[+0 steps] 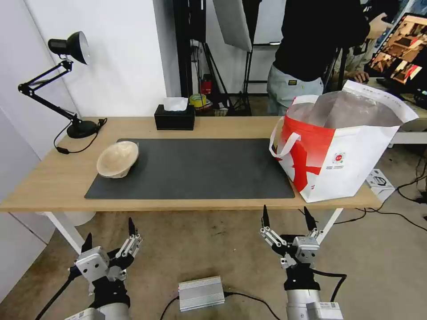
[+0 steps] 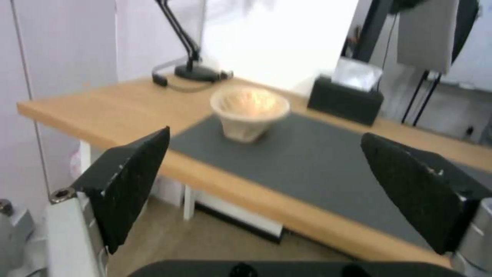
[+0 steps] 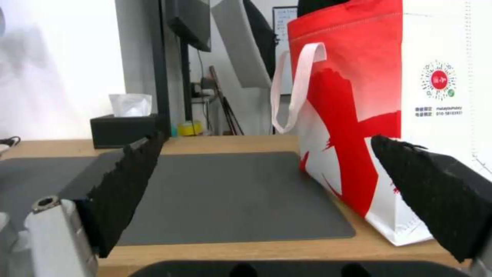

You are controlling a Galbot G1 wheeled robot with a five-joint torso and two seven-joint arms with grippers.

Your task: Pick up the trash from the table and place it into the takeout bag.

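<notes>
A shallow beige pulp bowl, a piece of the trash, rests tilted at the left end of the dark grey mat on the light-wood table. The white and red takeout bag stands open at the table's right end, its foil lining showing. My left gripper hangs open below the table's front edge, left of centre, apart from the bowl. My right gripper is open too, below the front edge near the bag, with nothing between its fingers.
A black tissue box sits at the table's back edge. A black desk lamp stands at the back left. A silver box lies on the floor between my arms. A person stands behind the bag.
</notes>
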